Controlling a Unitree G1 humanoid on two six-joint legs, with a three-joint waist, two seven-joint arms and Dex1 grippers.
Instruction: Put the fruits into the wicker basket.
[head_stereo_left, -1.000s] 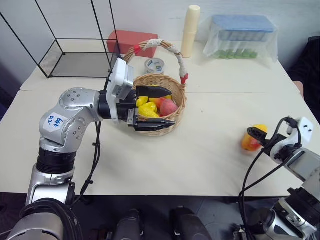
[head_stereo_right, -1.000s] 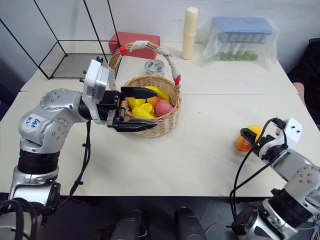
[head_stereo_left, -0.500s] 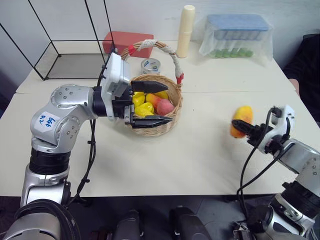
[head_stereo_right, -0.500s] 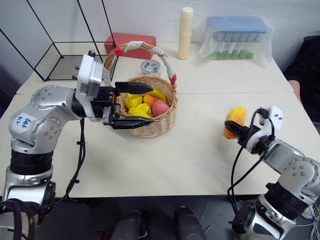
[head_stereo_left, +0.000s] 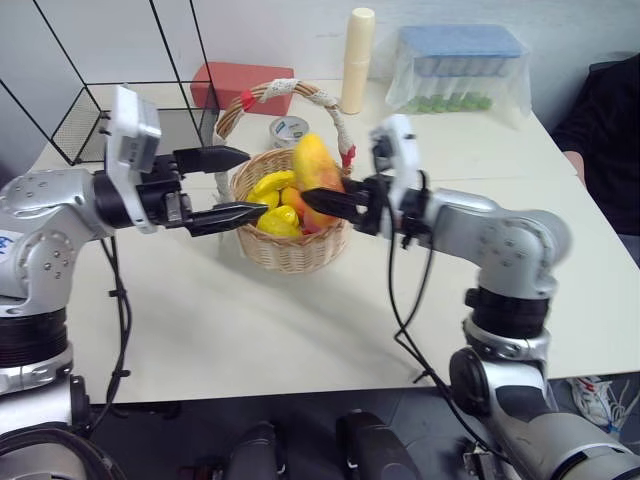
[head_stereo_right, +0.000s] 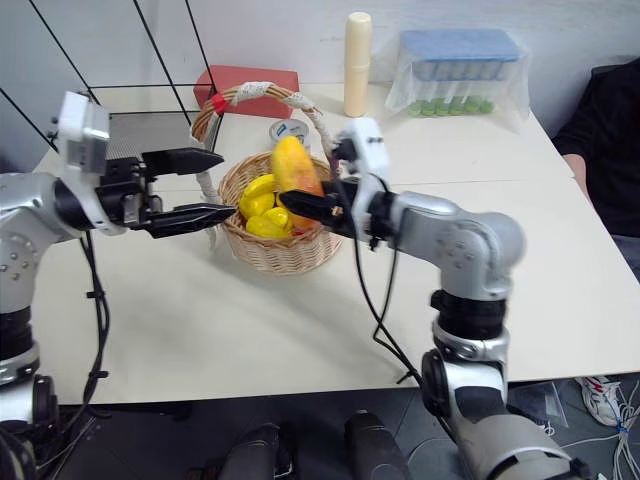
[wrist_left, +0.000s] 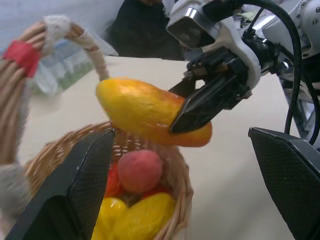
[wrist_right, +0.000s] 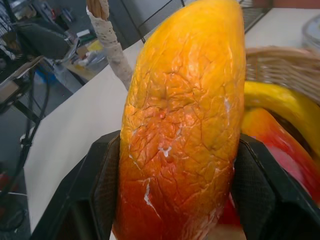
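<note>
One mango (head_stereo_left: 312, 165), orange-yellow with a red blush at its lower end, is clamped between the two black fingers of the right gripper (head_stereo_left: 318, 203); both pads press its sides in the right wrist view, and it stands roughly upright above the wicker basket's (head_stereo_left: 290, 250) far-right rim, clear of the fruit below. Inside the basket lie a pink-red peach (wrist_left: 139, 170), yellow lemon pieces (head_stereo_left: 272, 190) toward the near-left side, and a further orange-red fruit partly hidden under them. The basket sits on the pale table (head_stereo_left: 300, 320), its arched handle (head_stereo_left: 285, 88) wrapped in white cloth with red tape bands rising behind the mango. Left gripper (head_stereo_left: 232, 185) hovers just beside the basket's left rim with its fingers spread wide apart and nothing between them; one finger reaches over the rim edge, the other is farther back, off the rim's back-left. Farther back on the table: a roll of tape (head_stereo_left: 287, 129) behind the basket, a red box (head_stereo_left: 232, 80), a black wire-frame box (head_stereo_left: 100, 110) at left, a cream cylinder (head_stereo_left: 356, 45), and a clear bag holding a blue-lidded tray with green balls (head_stereo_left: 455, 68). A person's dark sleeve (head_stereo_left: 605, 140) shows at the right edge.
</note>
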